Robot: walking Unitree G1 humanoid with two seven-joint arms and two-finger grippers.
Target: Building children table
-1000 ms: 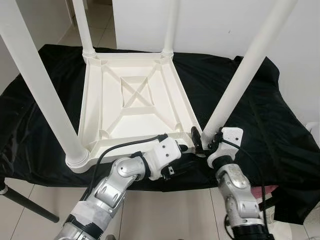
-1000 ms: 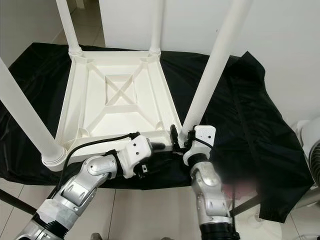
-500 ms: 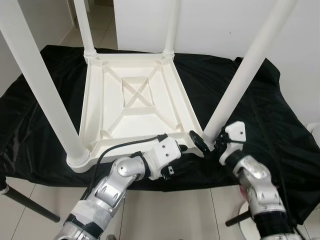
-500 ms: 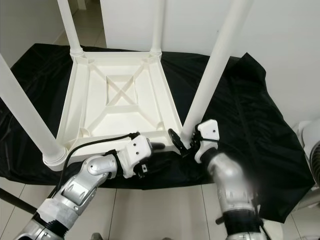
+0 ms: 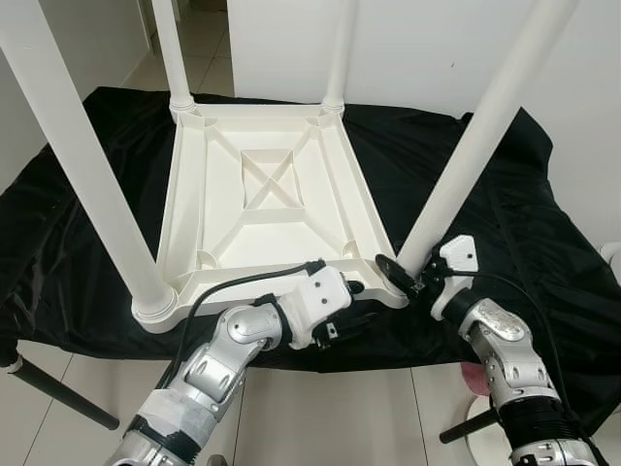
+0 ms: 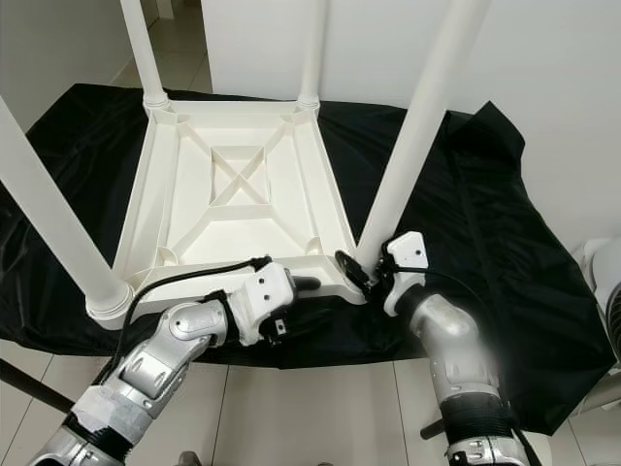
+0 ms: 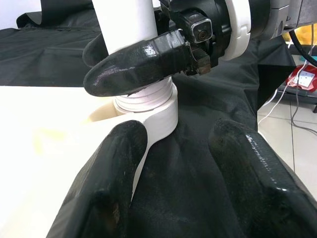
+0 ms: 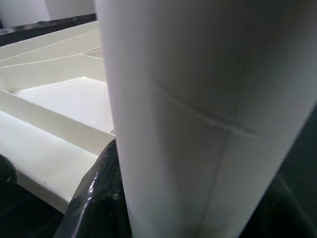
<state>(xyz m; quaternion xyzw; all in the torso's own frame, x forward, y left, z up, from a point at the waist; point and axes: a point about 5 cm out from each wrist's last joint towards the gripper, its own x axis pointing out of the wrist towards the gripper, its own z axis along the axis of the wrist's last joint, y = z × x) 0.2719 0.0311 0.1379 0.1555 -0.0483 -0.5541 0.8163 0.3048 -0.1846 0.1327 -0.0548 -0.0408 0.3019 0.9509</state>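
Note:
A white children's table top (image 5: pixel 262 194) lies upside down on a black cloth, with its legs standing up from the corners. My right gripper (image 5: pixel 412 277) is shut around the base of the near-right leg (image 5: pixel 475 146). In the right wrist view that leg (image 8: pixel 198 99) stands between the black fingers (image 8: pixel 94 198). My left gripper (image 5: pixel 357 303) is open at the table top's near edge, just left of that corner. Its fingers (image 7: pixel 114 168) rest apart, one against the white edge, the other over the cloth. The leg's collar (image 7: pixel 148 99) is straight ahead of them.
The black cloth (image 5: pixel 78 184) drapes over a low stand and hangs off its front edge. A white wall (image 5: pixel 417 49) stands close behind. A black stand leg (image 5: pixel 49 393) crosses the tiled floor at the lower left. A white round object (image 6: pixel 602 282) sits at the far right.
My right forearm has swung out to the right and its wrist has turned, while the gripper stays at the leg's base. The left gripper has not moved.

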